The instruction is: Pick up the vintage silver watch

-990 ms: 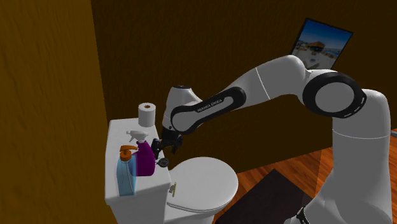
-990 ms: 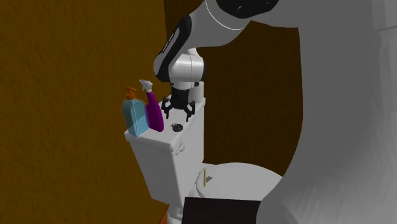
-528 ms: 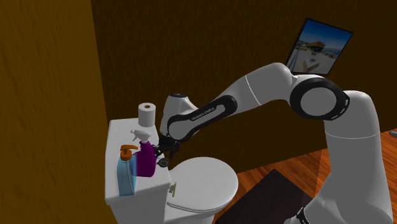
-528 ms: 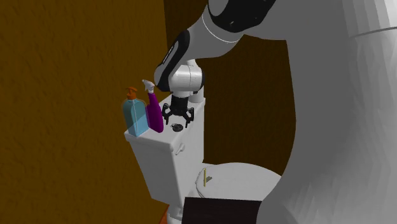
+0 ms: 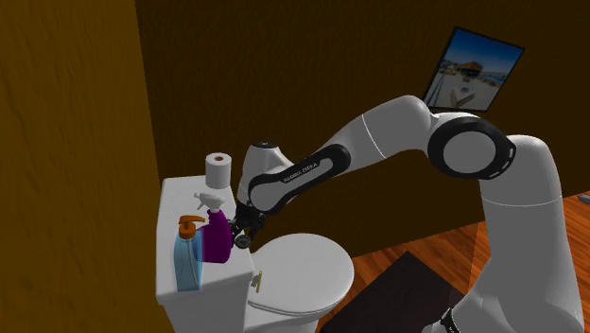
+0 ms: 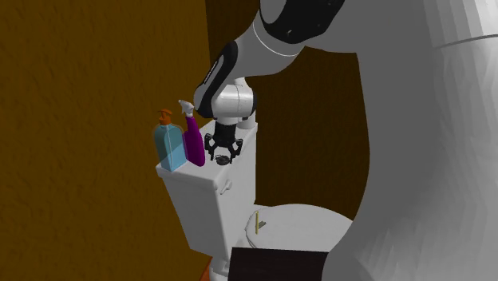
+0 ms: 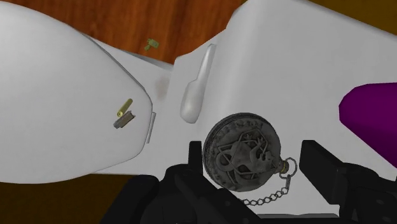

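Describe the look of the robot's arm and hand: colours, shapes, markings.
The arm is white, built of rounded tubular links, with a broad black ring at one joint. A black forearm section carries small white lettering that I cannot read. The hand is all black, with two blocky fingers.

Gripper lower, around watch.

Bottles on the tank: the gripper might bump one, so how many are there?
2: blue bottle at one end of the tank, purple spray bottle beside it. The arm may hide more.
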You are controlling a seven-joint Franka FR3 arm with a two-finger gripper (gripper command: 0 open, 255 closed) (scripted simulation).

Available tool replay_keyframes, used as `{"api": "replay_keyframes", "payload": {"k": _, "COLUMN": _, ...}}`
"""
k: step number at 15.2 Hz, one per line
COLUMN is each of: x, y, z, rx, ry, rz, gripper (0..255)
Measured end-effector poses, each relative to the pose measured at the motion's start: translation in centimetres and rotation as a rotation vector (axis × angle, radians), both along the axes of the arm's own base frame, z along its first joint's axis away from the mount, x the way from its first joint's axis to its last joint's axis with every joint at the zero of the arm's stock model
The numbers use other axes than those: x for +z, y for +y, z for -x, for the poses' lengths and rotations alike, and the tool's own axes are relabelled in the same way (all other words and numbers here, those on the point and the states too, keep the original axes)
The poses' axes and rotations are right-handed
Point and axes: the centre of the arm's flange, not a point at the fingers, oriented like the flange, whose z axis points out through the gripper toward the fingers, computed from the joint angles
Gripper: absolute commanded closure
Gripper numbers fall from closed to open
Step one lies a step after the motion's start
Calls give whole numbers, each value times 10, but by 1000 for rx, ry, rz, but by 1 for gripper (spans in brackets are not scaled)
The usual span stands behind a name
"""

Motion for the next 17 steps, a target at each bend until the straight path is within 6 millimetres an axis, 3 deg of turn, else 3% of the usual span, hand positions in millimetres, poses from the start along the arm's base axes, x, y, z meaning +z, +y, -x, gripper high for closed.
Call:
{"api": "replay_keyframes", "payload": {"k": 5, "x": 2, "y": 0, "z": 1, "rx": 0, "ry": 1, "rz": 0, "gripper": 255}}
{"api": "replay_keyframes", "payload": {"k": 17, "x": 64, "y": 1, "z": 0, "rx": 0, "ry": 0, "rz": 0, "gripper": 255}}
